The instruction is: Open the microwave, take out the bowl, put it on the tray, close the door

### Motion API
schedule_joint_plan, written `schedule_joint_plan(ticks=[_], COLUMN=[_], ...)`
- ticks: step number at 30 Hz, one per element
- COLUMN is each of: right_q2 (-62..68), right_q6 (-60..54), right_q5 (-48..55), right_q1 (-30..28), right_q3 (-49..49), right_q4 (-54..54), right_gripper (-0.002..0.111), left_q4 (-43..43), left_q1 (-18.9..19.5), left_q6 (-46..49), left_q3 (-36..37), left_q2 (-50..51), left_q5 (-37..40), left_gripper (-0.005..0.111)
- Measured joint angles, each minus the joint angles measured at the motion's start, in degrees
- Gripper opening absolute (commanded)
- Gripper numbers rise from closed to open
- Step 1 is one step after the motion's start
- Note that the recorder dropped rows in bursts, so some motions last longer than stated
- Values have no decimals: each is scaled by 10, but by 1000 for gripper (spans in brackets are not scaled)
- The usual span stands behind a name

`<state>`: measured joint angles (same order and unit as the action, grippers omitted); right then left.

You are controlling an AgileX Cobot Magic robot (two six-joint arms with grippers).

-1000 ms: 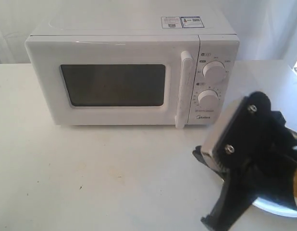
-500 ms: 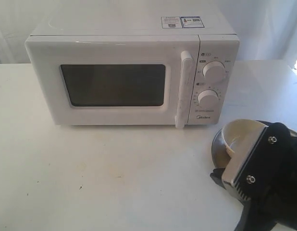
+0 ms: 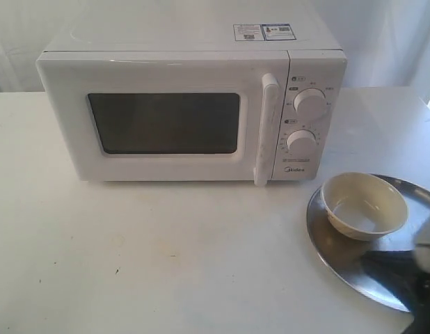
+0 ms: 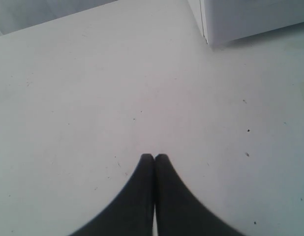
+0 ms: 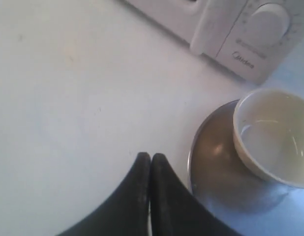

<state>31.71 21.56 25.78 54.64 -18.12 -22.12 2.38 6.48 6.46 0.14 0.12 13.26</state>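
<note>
Small cream-yellow round bowl (image 3: 364, 205) sits on the wide, shiny silver tray (image 3: 338, 259), toward its eleven o'clock rim, at four o'clock from the boxy white microwave (image 3: 166, 42); the windowed white door (image 3: 166, 125) looks shut; left gripper (image 4: 154, 157) and right gripper (image 5: 150, 156) are pinched together, empty; the task seems done, so any retreat should rise clear of the tray's rim.

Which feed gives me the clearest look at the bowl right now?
The exterior view: the whole bowl shows, upright on the tray. The right wrist view shows it closer but cropped at the frame edge. The left wrist view misses it.
</note>
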Motion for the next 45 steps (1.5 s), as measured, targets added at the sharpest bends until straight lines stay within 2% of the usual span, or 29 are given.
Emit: schedule_joint_plan(ticks=[9,13,20,34,41,45], right_q2=[-283,-312,-312,-314,-314,-314], right_q6=[1,1,1,-3,-196,-241], right_q5=[-280,-287,-226,-183,-86,-75], right_q1=[-262,-334,-350,-351,-351,-351], right_q3=[161,177,177,177,180,179], right_q4=[123,176,195,203,203,203], right_gripper=[0,0,0,0,0,0], left_q4=[0,0,0,0,0,0], left_q1=[0,0,0,0,0,0], left_q6=[0,0,0,0,0,0], left_q3=[0,0,0,0,0,0], left_q2=[0,0,0,0,0,0], left_q5=[0,0,1,1,1,1], left_gripper=[0,0,0,0,0,0])
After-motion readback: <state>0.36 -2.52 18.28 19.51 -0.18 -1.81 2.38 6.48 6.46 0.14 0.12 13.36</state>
